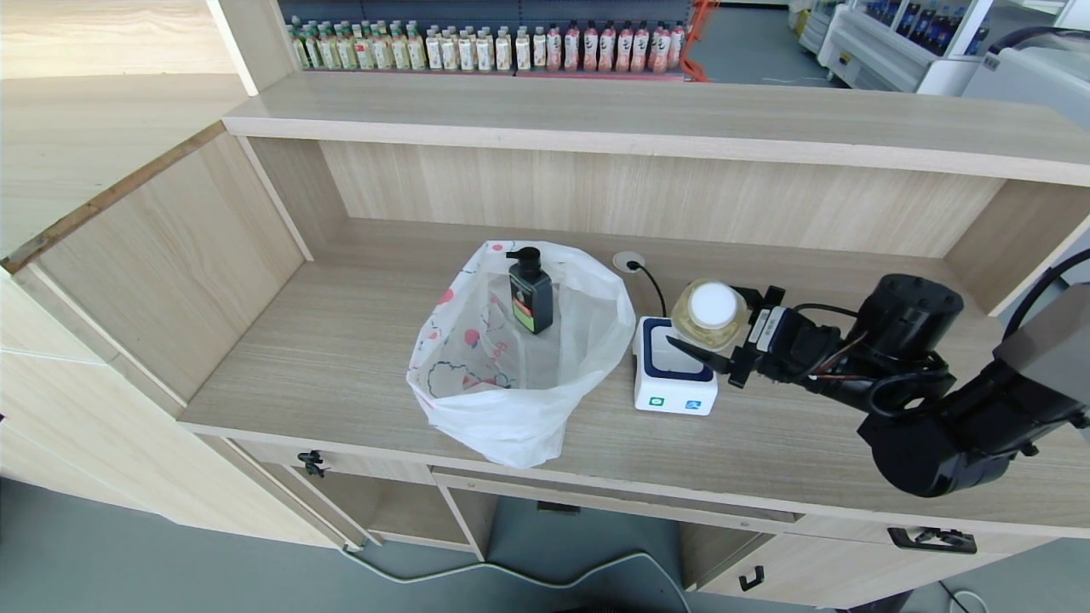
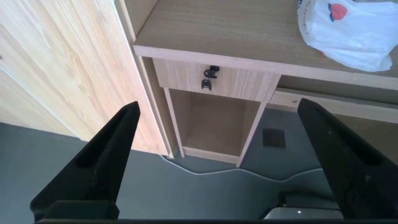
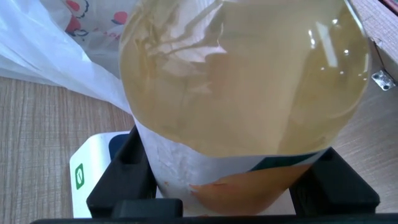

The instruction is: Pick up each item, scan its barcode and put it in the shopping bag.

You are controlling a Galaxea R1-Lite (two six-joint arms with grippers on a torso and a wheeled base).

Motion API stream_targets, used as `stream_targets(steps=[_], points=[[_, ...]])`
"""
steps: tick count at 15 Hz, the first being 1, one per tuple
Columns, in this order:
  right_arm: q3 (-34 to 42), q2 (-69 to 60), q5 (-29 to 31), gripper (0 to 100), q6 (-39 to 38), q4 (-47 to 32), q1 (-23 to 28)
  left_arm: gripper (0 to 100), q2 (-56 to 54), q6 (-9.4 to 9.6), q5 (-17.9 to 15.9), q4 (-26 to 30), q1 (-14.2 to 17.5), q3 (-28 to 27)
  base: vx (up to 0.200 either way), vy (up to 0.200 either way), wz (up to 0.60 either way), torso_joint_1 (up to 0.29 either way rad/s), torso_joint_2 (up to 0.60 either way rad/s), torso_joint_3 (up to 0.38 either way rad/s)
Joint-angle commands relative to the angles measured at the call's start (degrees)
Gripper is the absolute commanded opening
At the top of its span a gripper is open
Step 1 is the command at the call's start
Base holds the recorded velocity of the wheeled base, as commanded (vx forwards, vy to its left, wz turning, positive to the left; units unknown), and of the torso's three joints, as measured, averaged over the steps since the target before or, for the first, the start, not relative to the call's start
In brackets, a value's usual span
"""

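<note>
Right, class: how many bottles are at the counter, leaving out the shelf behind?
2. A black pump bottle stands inside the bag; a white-capped bottle of yellow liquid is held by the right gripper over the scanner. The bag's folds could hide more.

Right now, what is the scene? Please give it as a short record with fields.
right pincer: shut on white-capped bottle of yellow liquid, above the barcode scanner
left pincer: open, empty, out in front of the counter
shopping bag: open on the counter, left of scanner
in bag: black pump bottle, upright
stage: one item bagged, one at scanner
</note>
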State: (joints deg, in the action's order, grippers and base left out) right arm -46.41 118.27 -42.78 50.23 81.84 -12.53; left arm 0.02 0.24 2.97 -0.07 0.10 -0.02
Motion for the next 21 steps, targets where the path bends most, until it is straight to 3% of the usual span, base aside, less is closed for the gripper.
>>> stream_targets(steps=[1,5,7,8,9,11,13,16,21], points=[[-0.08,0.47,-0.03,0,0.05,0.25,-0.04,100,-0.02,0.02,0.01,-0.01,-0.01,0.02,0.0,0.0,0.0,0.0,0.0,0.0],[-0.26,0.03,0.15,0,-0.3,0.34,-0.12,100,-0.02,0.02,0.01,-0.01,-0.01,0.02,0.0,0.0,0.0,0.0,0.0,0.0],[-0.88,-4.98,2.61,0,-6.63,1.75,-1.44,100,-0.02,0.11,0.01,-0.01,-0.01,0.02,0.0,0.0,0.0,0.0,0.0,0.0],[-0.7,-7.44,5.86,0,-10.32,1.84,-2.23,100,-0.02,0.11,0.01,-0.01,-0.01,0.02,0.0,0.0,0.0,0.0,0.0,0.0],[1.06,-15.79,19.93,0,-23.51,-0.8,-5.4,100,-0.02,0.11,0.01,-0.01,-0.01,0.02,0.0,0.0,0.0,0.0,0.0,0.0],[2.73,-27.57,31.53,0,-33.44,-17.94,-6.89,100,-0.02,0.11,0.01,-0.01,-0.01,0.02,0.0,0.0,0.0,0.0,0.0,0.0],[2.9,-35.22,37.15,0,-43.72,-32.97,-6.54,100,-0.02,0.11,0.01,-0.01,-0.01,0.02,0.0,0.0,0.0,0.0,0.0,0.0],[3.26,-38.47,39.0,0,-50.4,-38.77,-3.73,100,-0.02,0.11,0.01,-0.01,-0.01,0.02,0.0,0.133,0.0,0.0,0.0,0.002],[3.08,-38.2,35.92,0,-55.5,-41.32,-5.66,100,-0.02,0.02,0.01,-0.01,-0.01,0.02,0.0,0.2,0.0,0.005,0.0,0.004]])
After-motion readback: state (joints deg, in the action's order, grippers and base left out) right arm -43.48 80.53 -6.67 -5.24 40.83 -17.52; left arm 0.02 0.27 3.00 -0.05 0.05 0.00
